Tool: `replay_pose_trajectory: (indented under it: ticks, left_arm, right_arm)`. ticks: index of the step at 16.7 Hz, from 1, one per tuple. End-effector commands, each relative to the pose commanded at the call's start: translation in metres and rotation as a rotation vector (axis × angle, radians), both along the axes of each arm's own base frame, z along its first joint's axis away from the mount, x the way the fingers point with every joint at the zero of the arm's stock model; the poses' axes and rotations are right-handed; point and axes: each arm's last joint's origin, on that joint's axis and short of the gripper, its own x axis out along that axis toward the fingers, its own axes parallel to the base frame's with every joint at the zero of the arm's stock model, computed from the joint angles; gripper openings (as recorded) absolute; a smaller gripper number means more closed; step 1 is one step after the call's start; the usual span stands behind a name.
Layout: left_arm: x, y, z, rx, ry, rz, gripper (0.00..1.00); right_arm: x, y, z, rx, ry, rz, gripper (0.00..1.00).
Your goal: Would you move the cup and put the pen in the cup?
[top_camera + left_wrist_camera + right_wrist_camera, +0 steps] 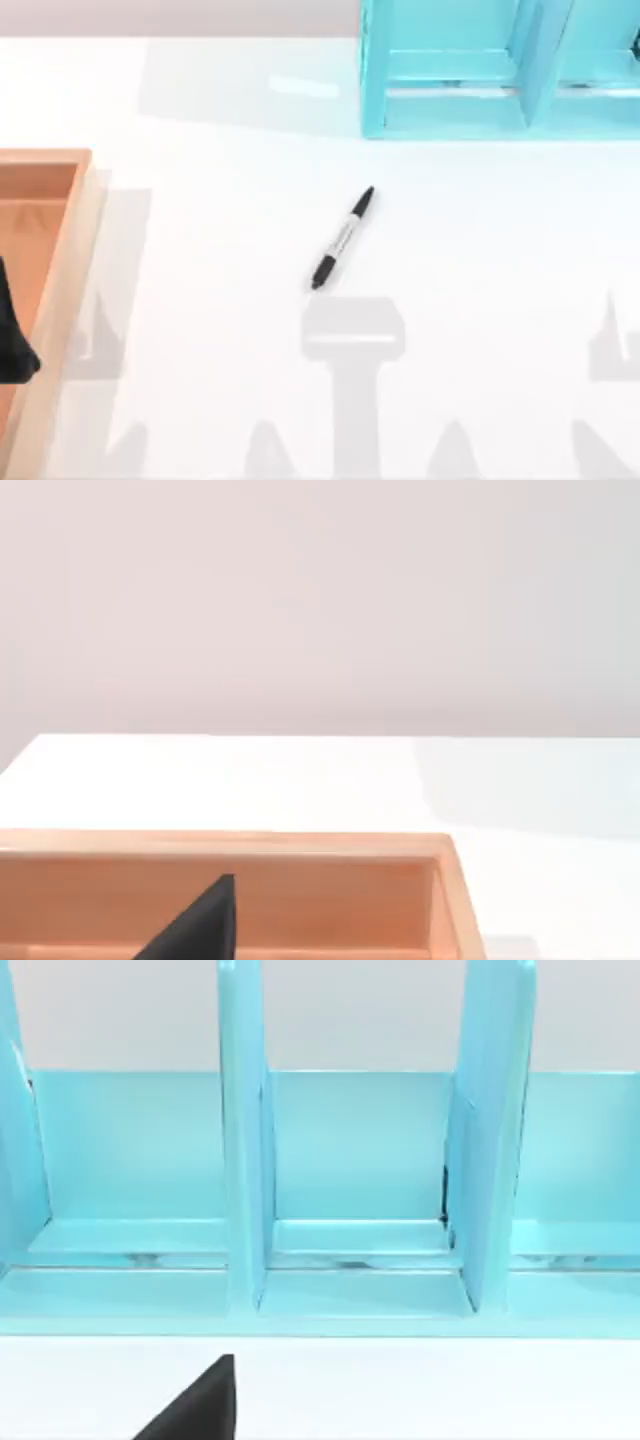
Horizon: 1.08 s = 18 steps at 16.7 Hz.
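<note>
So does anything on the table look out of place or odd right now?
Nothing looks damaged or spilled. The pen lies flat and slanted on the bare table, apart from the wooden tray at the left and the blue rack at the back.

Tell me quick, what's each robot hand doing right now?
Left gripper: over the wooden tray, grip cannot be told.
Right gripper: facing the blue rack, cannot be told.

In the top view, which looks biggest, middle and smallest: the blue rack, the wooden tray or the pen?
1. Blue rack, biggest, though the picture's edge cuts it off.
2. Wooden tray, also cut off at the edge.
3. Pen, clearly smallest.
</note>
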Motion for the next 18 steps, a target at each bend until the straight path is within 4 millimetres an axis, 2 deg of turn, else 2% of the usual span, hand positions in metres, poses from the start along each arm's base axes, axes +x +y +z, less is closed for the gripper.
replay_pose_trajectory:
  ticks: [3,5,10,14,18]
  left_arm:
    - [0.000,0.000,0.002,0.002,0.010,0.002,1.00]
    - [0.000,0.001,0.010,0.012,0.062,0.012,1.00]
    - [0.014,0.007,0.055,0.050,0.347,0.044,1.00]
    - [0.054,0.016,0.092,0.067,0.682,0.057,1.00]
    - [0.116,0.032,0.107,0.064,1.037,0.046,1.00]
  right_arm:
    - [0.000,0.000,0.000,0.000,0.000,0.000,1.00]
    - [0.000,0.000,0.000,0.000,0.000,0.000,1.00]
    - [0.000,0.000,0.000,0.000,0.000,0.000,1.00]
    - [0.000,0.000,0.000,0.000,0.000,0.000,1.00]
    - [0.000,0.000,0.000,0.000,0.000,0.000,1.00]
